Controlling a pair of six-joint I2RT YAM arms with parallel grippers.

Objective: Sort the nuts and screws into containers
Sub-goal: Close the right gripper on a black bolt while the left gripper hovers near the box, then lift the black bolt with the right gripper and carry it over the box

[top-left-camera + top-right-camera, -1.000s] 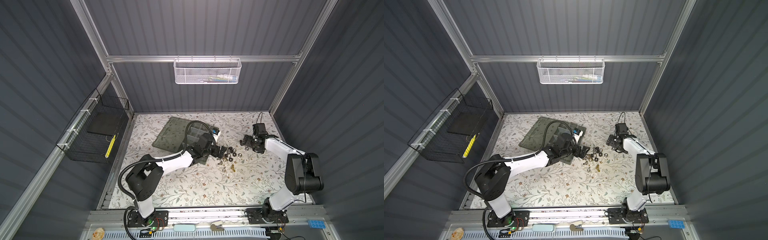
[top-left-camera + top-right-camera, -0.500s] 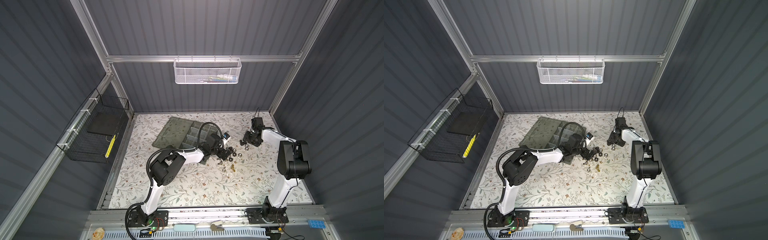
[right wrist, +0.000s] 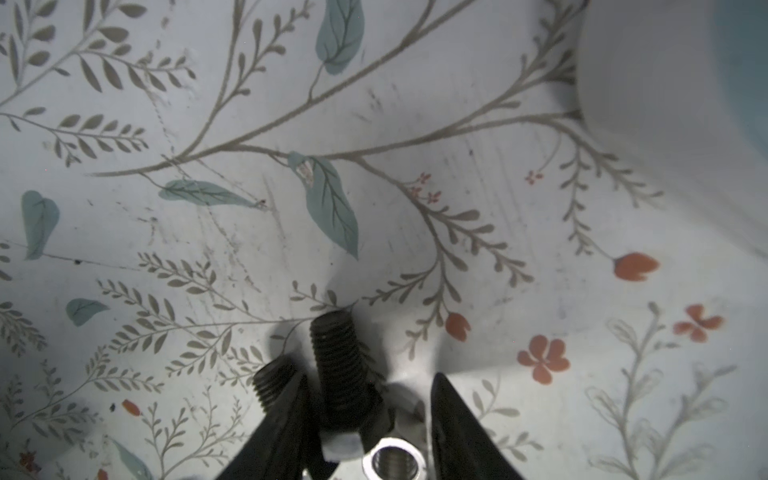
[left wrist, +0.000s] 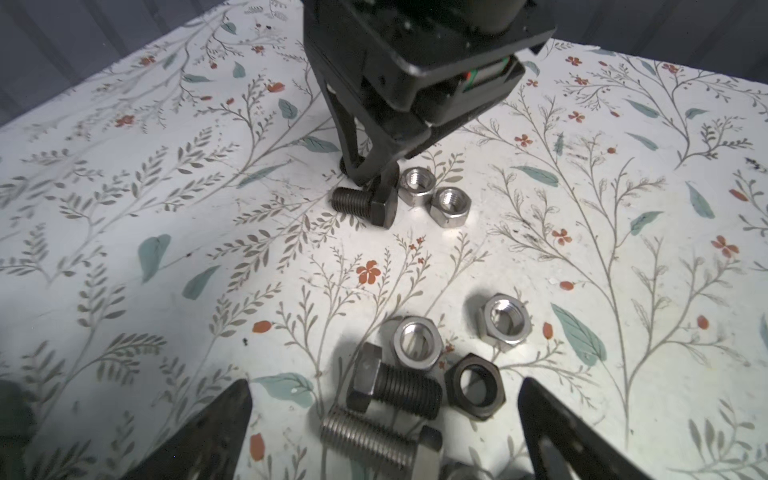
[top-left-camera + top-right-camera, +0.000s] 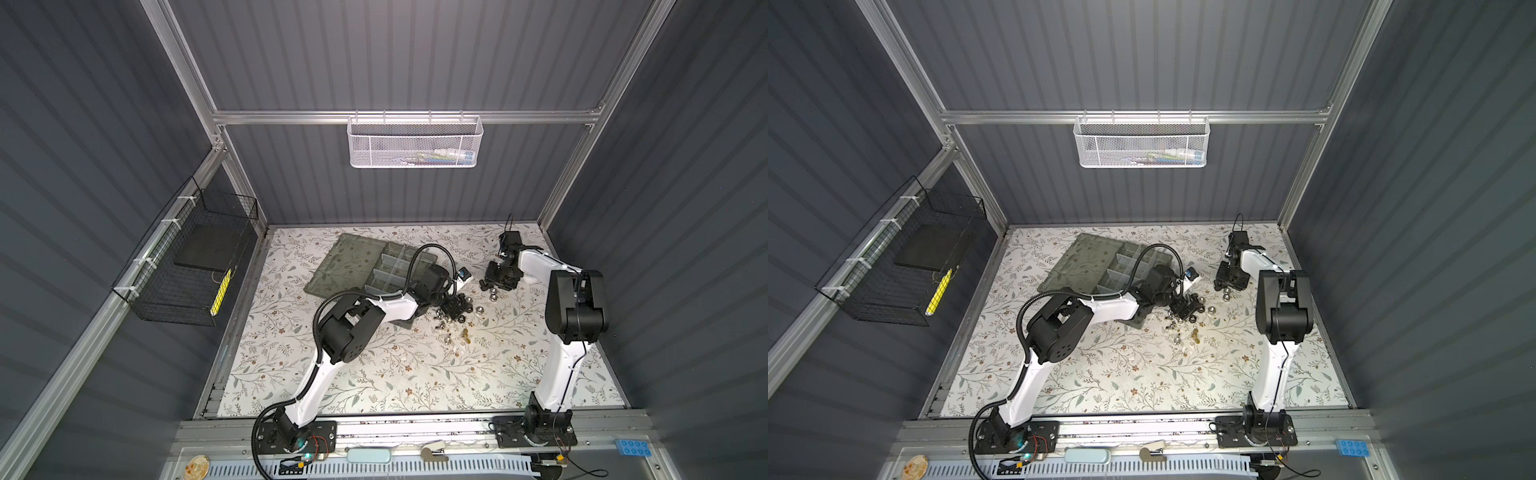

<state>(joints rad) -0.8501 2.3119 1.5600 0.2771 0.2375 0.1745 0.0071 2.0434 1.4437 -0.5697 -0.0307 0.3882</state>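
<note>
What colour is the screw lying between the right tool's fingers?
Black, threads and head alike; the screw shows best in the right wrist view.

You see dark grey ribbed walls (image 5: 395, 54) closing in the bench (image 5: 374, 374), whose top wears a pale floral print. Above the bench's far edge a white mesh basket (image 5: 414, 143) hangs from an aluminium rail (image 5: 291, 117). Left of the bench, a black wire basket (image 5: 187, 266) hangs on the wall.

Black and silver screws (image 4: 409, 392) and nuts (image 4: 505, 343) lie on white floral-patterned table (image 4: 166, 187).
</note>
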